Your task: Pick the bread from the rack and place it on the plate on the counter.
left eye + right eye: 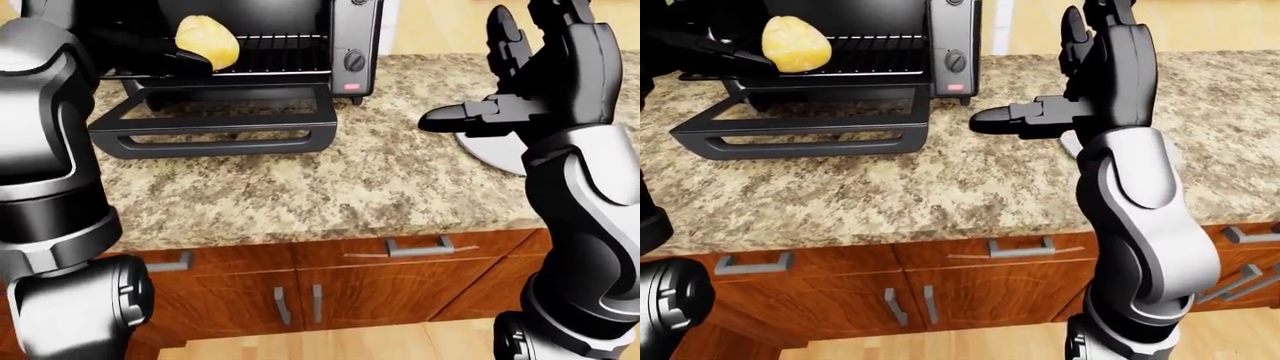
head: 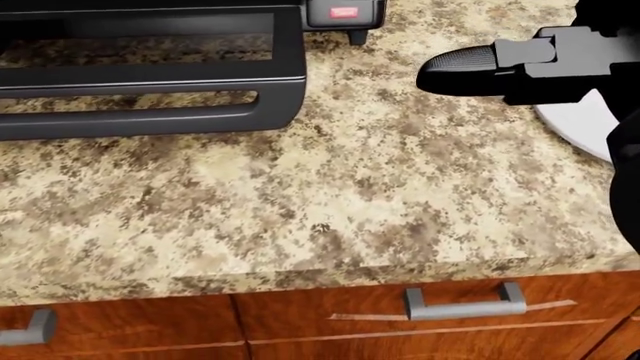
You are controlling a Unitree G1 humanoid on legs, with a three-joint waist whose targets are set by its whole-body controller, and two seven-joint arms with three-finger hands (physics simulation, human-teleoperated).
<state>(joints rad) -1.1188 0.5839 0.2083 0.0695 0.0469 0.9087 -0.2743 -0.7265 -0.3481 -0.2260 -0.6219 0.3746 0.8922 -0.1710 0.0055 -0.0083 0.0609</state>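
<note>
The yellow bread sits at the open mouth of the black toaster oven, on its wire rack. My left hand reaches in from the left, and a dark finger touches the bread's lower left side. How far its fingers close round the bread is hidden. My right hand hovers open above the counter, fingers up and thumb pointing left. The white plate lies on the counter at the right, partly hidden by that hand and arm.
The oven door lies folded down flat on the speckled granite counter. Wooden cabinets with grey handles run below the counter's edge. Light wood floor shows at the bottom of the eye views.
</note>
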